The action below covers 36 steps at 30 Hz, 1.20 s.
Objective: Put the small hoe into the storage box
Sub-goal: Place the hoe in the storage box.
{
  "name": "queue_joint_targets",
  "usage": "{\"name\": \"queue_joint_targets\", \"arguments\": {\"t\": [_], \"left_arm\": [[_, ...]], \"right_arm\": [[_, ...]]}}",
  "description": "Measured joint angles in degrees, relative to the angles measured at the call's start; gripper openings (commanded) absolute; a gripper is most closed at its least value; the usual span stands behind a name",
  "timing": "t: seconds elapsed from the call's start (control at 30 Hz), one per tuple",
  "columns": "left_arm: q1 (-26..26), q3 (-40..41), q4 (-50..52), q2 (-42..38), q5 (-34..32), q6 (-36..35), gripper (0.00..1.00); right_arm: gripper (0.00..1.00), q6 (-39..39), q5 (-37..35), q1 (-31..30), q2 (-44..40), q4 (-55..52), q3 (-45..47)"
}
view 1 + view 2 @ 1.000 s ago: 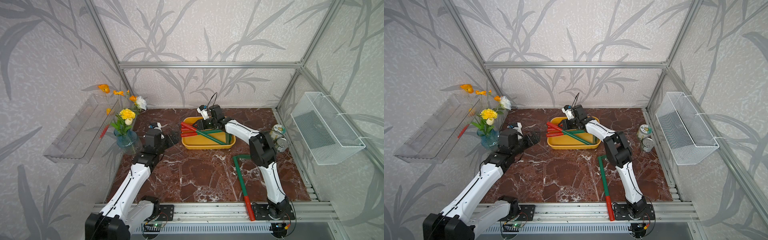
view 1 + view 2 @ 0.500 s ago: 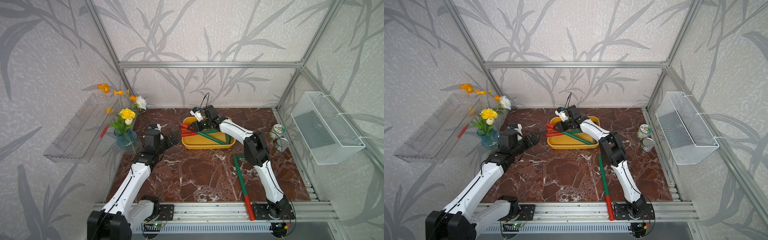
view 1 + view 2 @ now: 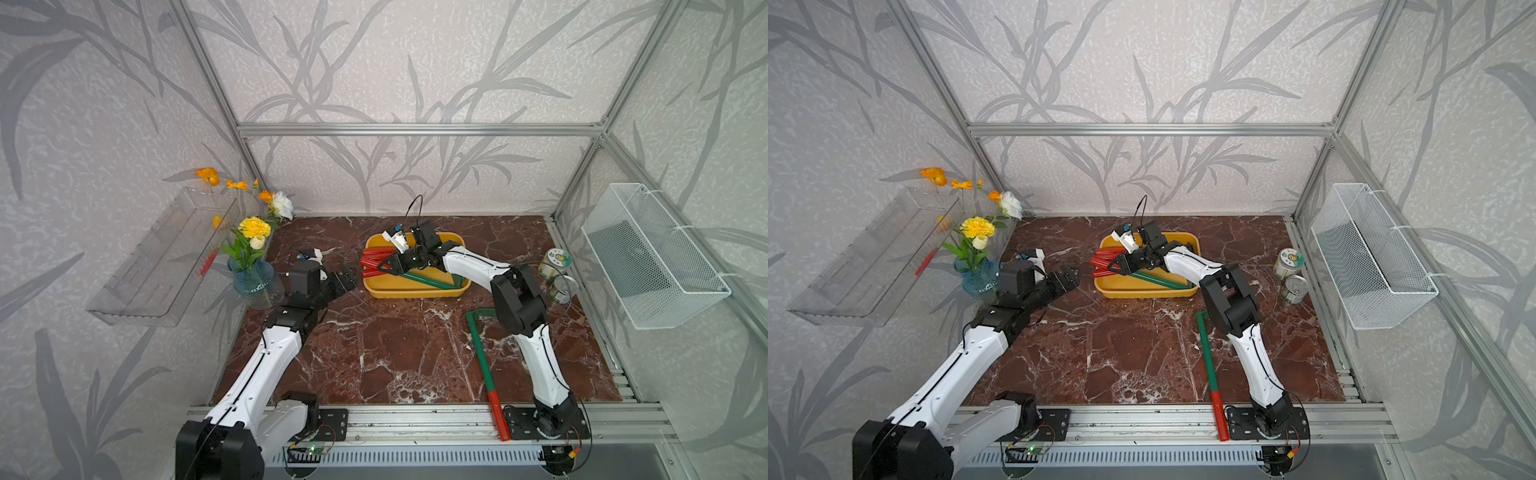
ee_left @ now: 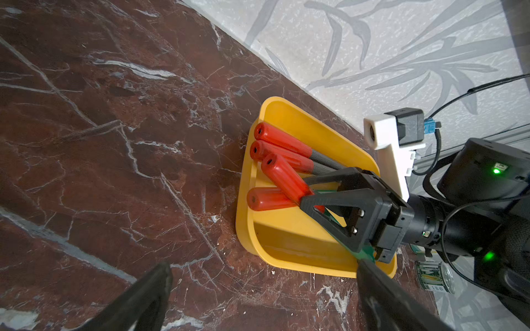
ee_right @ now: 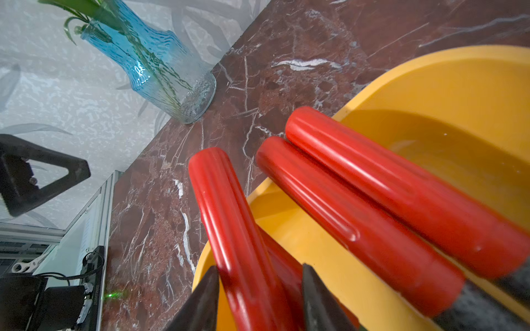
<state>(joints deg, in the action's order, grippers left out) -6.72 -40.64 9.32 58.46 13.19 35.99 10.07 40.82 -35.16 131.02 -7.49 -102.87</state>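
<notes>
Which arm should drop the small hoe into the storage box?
Right: the right gripper holds the red-handled small hoe over the storage box; the left gripper sits open, empty, beside it.

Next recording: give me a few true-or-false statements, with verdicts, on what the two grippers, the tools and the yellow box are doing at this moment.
1. The right gripper has its jaws closed on the red handle of the small hoe, above the storage box. True.
2. The left gripper is carrying a tool. False: its jaws are wide open and empty, over the table beside the box.
3. A long green-shafted tool with a red grip lies on the table, outside the box. True.
4. The wire-mesh basket stands on the table next to the box. False: it hangs on the side wall, off the table.
</notes>
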Motion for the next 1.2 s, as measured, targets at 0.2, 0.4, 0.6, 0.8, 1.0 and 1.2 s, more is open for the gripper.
{"name": "queue_joint_targets", "arguments": {"t": [0.2, 0.4, 0.6, 0.8, 1.0, 1.2], "left_arm": [[0.0, 0.0, 0.0, -0.7, 0.1, 0.0, 0.99], [0.0, 1.6, -2.0, -0.6, 1.6, 0.0, 0.99], [0.0, 3.3, -4.9, 3.3, 3.4, 1.0, 0.97], [0.0, 3.3, -8.6, 7.5, 4.7, 1.7, 0.96], [0.0, 1.6, -11.2, 12.3, 5.6, 1.7, 0.96], [0.0, -0.6, -15.6, 18.5, 6.6, 2.0, 0.93]], "right_arm": [[0.46, 1.6, 1.3, -0.4, -1.9, 0.0, 2.2], [0.46, 3.5, 4.8, -0.6, -2.0, 1.3, 3.2], [0.46, 4.7, 8.1, -0.7, -2.8, 2.8, 5.5], [0.46, 3.4, 8.1, -0.7, -5.0, 1.2, 8.9], [0.45, 2.1, 5.5, -0.5, -7.5, 0.0, 11.1], [0.44, 2.1, -0.1, 1.0, -15.3, -0.1, 16.1]]}}
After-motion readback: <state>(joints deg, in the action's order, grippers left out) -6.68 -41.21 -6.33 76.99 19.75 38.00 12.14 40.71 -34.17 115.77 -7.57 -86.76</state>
